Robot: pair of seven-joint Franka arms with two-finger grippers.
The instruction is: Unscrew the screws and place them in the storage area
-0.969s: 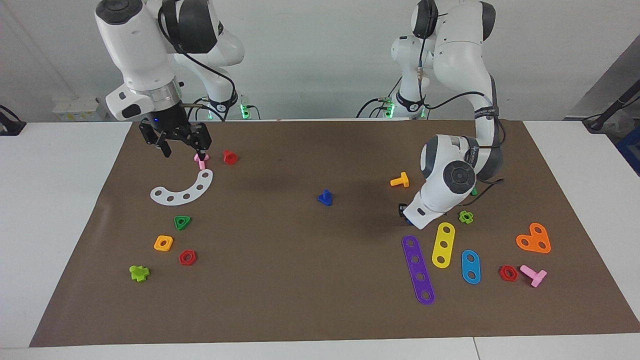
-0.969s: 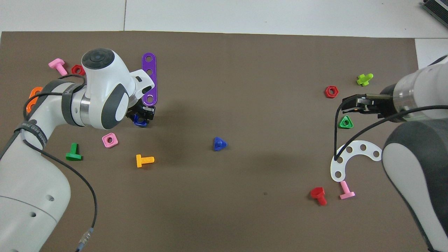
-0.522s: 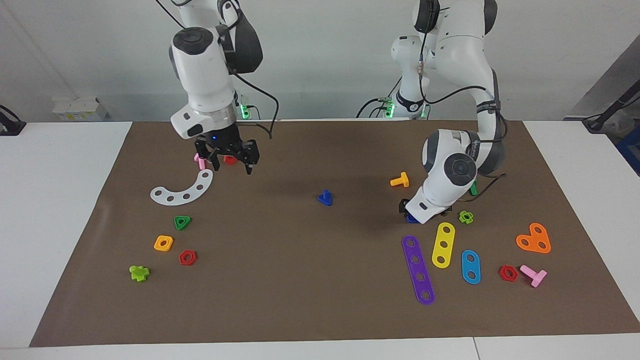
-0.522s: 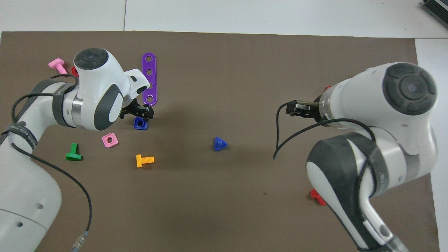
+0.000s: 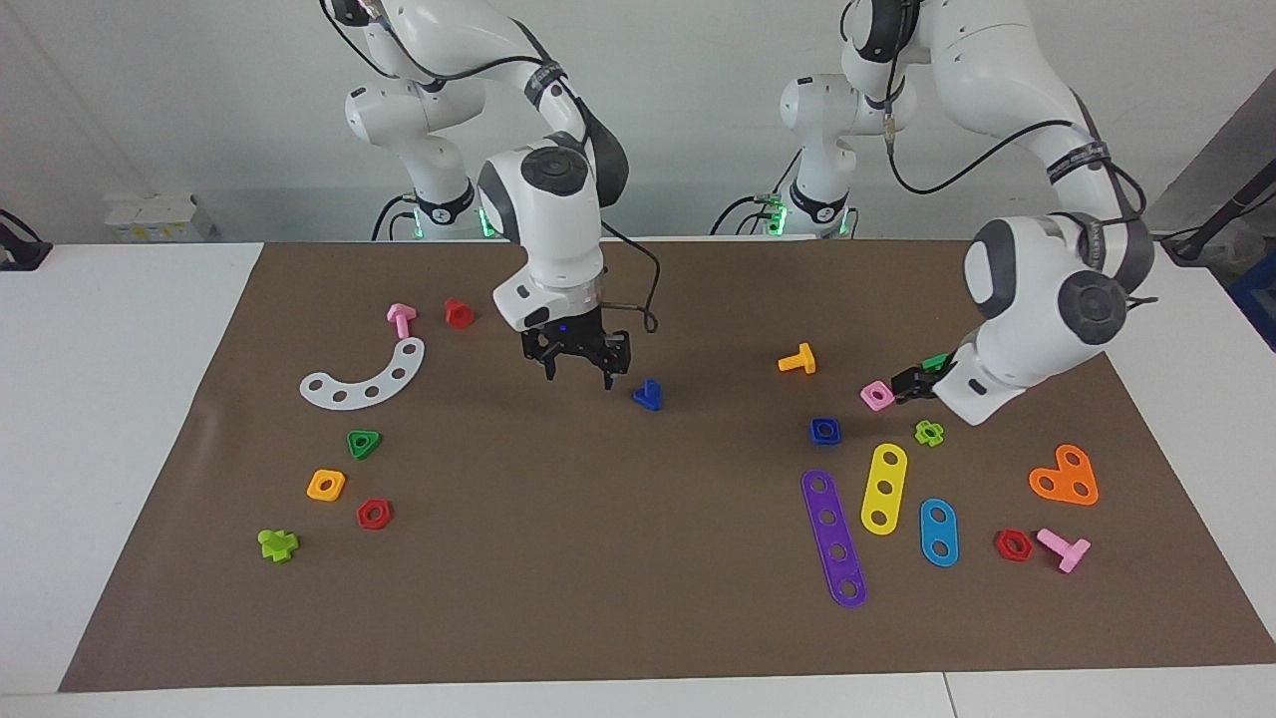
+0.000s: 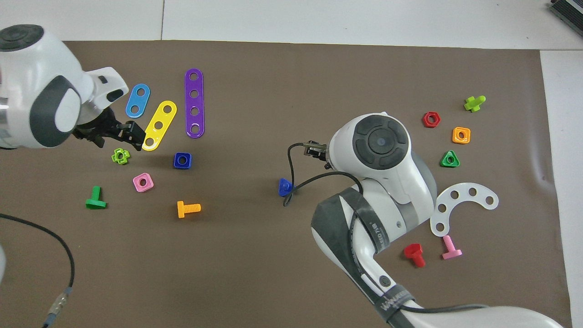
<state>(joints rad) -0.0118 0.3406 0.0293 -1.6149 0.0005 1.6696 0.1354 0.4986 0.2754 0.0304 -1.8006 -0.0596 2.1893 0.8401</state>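
Note:
The blue screw (image 5: 648, 395) stands on its triangular head in the middle of the mat; it also shows in the overhead view (image 6: 285, 187). My right gripper (image 5: 579, 376) is open and empty, low over the mat just beside the screw toward the right arm's end, not touching it. The storage area holds the white curved strip (image 5: 364, 380), a green triangular nut (image 5: 364, 443), an orange nut (image 5: 326, 485) and a red nut (image 5: 374, 514). My left gripper (image 5: 907, 384) is open and empty, raised over the near end of the yellow strip.
A blue square nut (image 5: 824, 431) lies alone near the purple (image 5: 833, 538), yellow (image 5: 883, 488) and blue (image 5: 938, 532) strips. An orange bolt (image 5: 797, 359), a lime cross nut (image 5: 929, 432) and an orange heart plate (image 5: 1065, 477) lie nearby. A pink bolt (image 5: 401, 319) and a red bolt (image 5: 458, 312) lie near the white strip.
My right gripper has swept from the pink bolt by the white strip to the blue screw. My left gripper has let go of the blue square nut and moved off toward its own end.

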